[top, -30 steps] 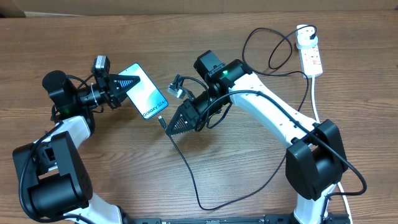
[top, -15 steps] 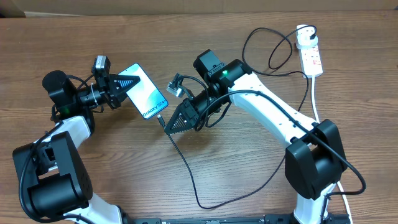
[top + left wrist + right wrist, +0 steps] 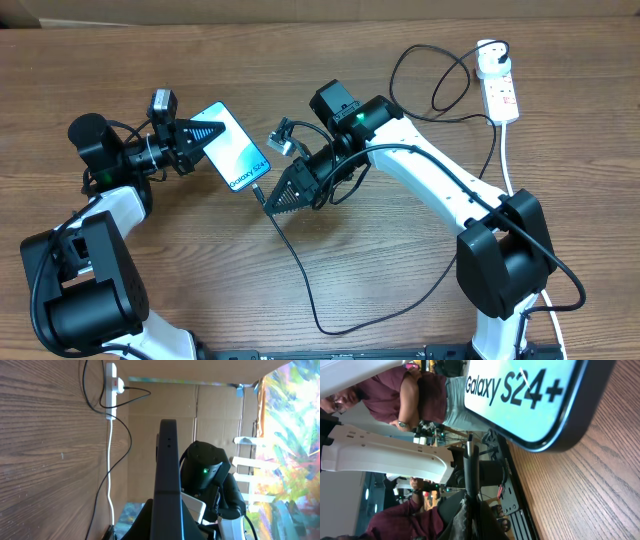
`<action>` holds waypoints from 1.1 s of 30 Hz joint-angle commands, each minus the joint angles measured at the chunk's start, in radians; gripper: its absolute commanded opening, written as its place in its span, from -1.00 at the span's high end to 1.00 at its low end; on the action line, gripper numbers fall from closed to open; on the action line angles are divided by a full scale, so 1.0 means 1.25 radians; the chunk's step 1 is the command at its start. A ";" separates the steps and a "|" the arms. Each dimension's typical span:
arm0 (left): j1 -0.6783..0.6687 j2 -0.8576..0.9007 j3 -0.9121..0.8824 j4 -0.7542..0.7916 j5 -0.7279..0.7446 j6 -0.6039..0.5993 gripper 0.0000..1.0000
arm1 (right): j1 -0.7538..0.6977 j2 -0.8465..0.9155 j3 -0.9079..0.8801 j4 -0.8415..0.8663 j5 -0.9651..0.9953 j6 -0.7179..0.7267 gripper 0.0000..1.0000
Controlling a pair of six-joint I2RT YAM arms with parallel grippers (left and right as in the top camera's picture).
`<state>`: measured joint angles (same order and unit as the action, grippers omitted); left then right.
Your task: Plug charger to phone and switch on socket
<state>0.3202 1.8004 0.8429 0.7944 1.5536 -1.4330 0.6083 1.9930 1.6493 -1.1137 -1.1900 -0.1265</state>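
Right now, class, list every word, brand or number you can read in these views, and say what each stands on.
"Galaxy S24+": on the phone screen, right wrist view.
Any markings on the socket: too small to read.
Nothing else is legible.

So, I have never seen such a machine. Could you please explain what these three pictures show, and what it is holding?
It is a robot with two arms at a wooden table; each arm ends in a two-finger gripper. The wide picture is taken from above. The other two come from small cameras on the wrists, so they look tilted. The left gripper is shut on the phone, whose screen is lit. The right gripper is shut on the charger near its connector tip, which is close to the phone but seems not yet plugged in. The charger's white plug sits in the socket, a white strip at the far right.
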 commanded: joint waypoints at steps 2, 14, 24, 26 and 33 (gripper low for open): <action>-0.005 0.005 0.019 0.021 0.021 -0.003 0.92 | -0.008 0.012 0.015 0.005 -0.013 0.005 0.93; -0.005 0.005 0.019 0.058 0.021 -0.016 0.92 | -0.012 0.024 0.015 0.029 -0.001 0.081 0.93; -0.005 0.005 0.019 0.099 0.021 -0.039 0.91 | -0.013 0.024 0.015 0.034 -0.016 0.086 0.93; -0.005 0.005 0.019 0.099 0.021 -0.039 0.91 | -0.017 0.024 0.015 0.035 -0.036 0.086 0.93; -0.005 0.005 0.019 0.099 0.021 -0.039 0.91 | -0.026 0.024 0.015 0.001 -0.089 0.031 0.93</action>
<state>0.3202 1.8004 0.8436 0.9100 1.5574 -1.4666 0.5823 2.0201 1.6493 -1.1019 -1.2320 -0.0387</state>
